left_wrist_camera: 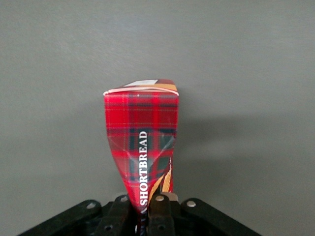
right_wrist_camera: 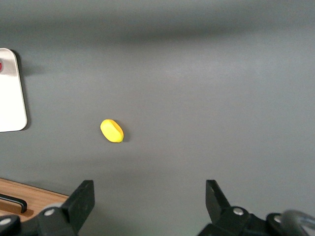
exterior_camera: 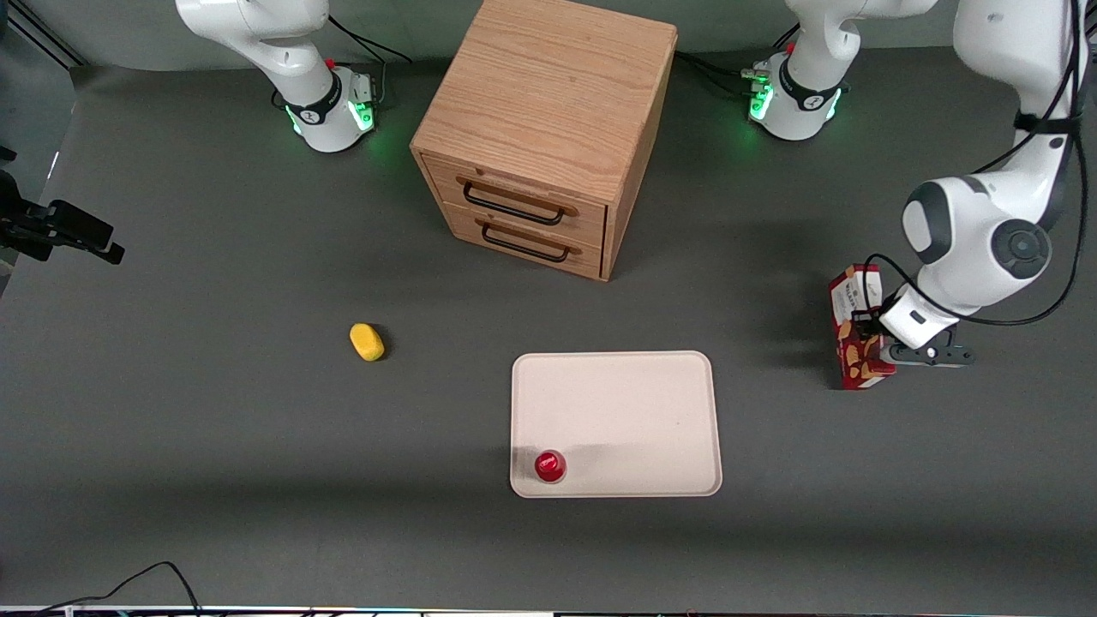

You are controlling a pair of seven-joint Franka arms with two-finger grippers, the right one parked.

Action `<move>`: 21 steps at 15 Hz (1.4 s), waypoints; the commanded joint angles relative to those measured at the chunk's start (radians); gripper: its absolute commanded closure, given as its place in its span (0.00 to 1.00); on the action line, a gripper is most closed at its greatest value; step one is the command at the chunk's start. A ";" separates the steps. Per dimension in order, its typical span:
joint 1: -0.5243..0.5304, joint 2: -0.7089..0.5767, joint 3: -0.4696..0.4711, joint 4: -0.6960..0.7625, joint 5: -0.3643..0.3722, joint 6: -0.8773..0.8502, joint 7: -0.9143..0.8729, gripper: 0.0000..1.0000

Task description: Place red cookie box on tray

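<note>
Nearest the front camera, low in the middle of the frame, lies the tray (exterior_camera: 626, 411), flat on the tabletop (exterior_camera: 214, 428). A small red cap-like object (exterior_camera: 549, 465) sits on the tray's near corner, so most of the cream surface appears free to take the carton.

A little farther from the camera, at the right edge of the frame, the gripper (exterior_camera: 866, 330) holds the red cookie box (exterior_camera: 857, 338). The box hangs roughly upright and slightly tilted, well apart from the tray, toward the working arm's end of the tabletop; whether its lower end touches the surface cannot be told. In the wrist view the jaws stand clamped on one end of the carton, whose tartan wall (left_wrist_camera: 142, 142) is pinched and creased there. Gripping the end probably leaves the long body free to be laid down flat; the dented cardboard suggests the hold is firm enough for carrying sideways to the tray.

At about the same depth, left of centre, a yellow object (exterior_camera: 367, 341) rests alone.

Farthest, at the top centre, stands a wooden two-drawer cabinet (exterior_camera: 548, 111), both drawers closed.

The tabletop is a matte dark grey sheet, evenly lit, with soft shadows beside the cabinet and under the working arm.
</note>
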 commanded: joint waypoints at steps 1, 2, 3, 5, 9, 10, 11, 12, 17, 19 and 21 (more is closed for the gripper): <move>-0.040 -0.101 -0.030 0.169 0.004 -0.332 -0.136 1.00; -0.042 -0.094 -0.066 0.267 0.007 -0.427 -0.196 1.00; -0.043 -0.078 -0.100 0.362 0.007 -0.509 -0.286 1.00; -0.053 0.006 -0.195 0.543 0.008 -0.621 -0.542 1.00; -0.088 0.210 -0.309 0.718 0.074 -0.567 -0.863 1.00; -0.097 0.259 -0.321 0.737 0.103 -0.506 -0.903 1.00; -0.100 0.306 -0.326 0.740 0.125 -0.434 -0.928 1.00; -0.108 0.351 -0.327 0.742 0.140 -0.368 -0.942 1.00; -0.143 0.494 -0.327 0.775 0.215 -0.192 -0.941 1.00; -0.146 0.526 -0.344 0.788 0.257 -0.162 -0.933 1.00; -0.146 0.557 -0.347 0.786 0.298 -0.108 -0.937 1.00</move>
